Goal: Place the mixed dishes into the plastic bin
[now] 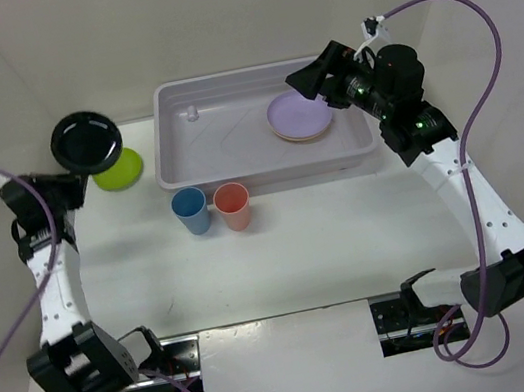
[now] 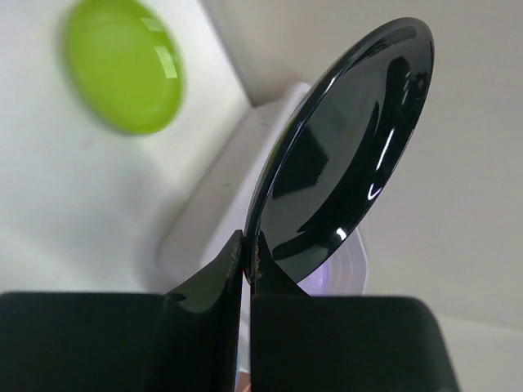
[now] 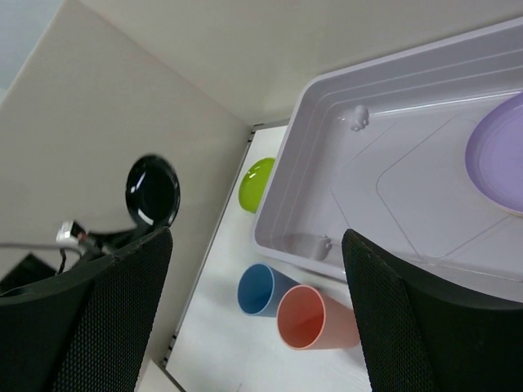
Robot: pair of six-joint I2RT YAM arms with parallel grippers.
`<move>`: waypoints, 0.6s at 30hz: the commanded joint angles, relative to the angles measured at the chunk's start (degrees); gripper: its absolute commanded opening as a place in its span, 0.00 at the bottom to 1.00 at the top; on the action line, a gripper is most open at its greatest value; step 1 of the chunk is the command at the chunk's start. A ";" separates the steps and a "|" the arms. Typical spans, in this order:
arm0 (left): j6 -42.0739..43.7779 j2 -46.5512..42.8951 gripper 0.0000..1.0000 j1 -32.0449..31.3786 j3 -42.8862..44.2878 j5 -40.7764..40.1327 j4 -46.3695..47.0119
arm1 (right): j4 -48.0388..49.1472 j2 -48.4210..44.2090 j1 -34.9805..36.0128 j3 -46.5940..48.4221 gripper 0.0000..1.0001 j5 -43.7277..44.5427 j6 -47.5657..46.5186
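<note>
The plastic bin [image 1: 221,137] stands at the back of the table. A lavender plate [image 1: 298,111] lies in its right half on an orange-yellow plate whose edge [image 1: 304,137] just shows. My left gripper [image 1: 73,171] is shut on the rim of the black round dish [image 2: 343,163] and holds it tilted in the air, above the lime-green plate [image 1: 120,170], left of the bin. My right gripper [image 1: 308,81] is open and empty above the bin, over the lavender plate. A blue cup [image 1: 191,211] and a coral-pink cup [image 1: 233,206] stand in front of the bin.
White walls close in the table at the back and both sides. The right wrist view shows the bin [image 3: 392,163], the two cups [image 3: 261,288] and the black dish [image 3: 152,189] against the left wall. A purple cable loops from each arm.
</note>
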 commanded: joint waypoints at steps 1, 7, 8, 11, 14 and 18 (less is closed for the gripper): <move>3.17 8.69 0.00 -4.78 11.13 7.21 4.57 | 0.73 0.04 2.22 4.00 0.89 0.38 -0.16; 8.17 26.61 0.00 -15.49 27.54 8.45 3.36 | 0.20 0.57 5.22 5.77 0.89 3.45 -0.16; 9.22 31.25 0.00 -16.64 29.76 8.46 3.35 | 0.20 0.57 5.74 5.77 0.89 3.45 -0.16; 11.15 38.92 0.00 -21.13 38.11 7.93 0.64 | -0.93 0.57 5.74 6.29 0.89 4.76 -0.16; 13.09 46.66 0.00 -24.82 45.32 6.62 -3.05 | -2.16 0.57 6.26 7.44 0.89 6.17 -0.16; 16.61 57.03 0.00 -27.02 58.06 9.40 -11.58 | -2.17 1.10 6.27 7.96 0.89 7.23 -0.68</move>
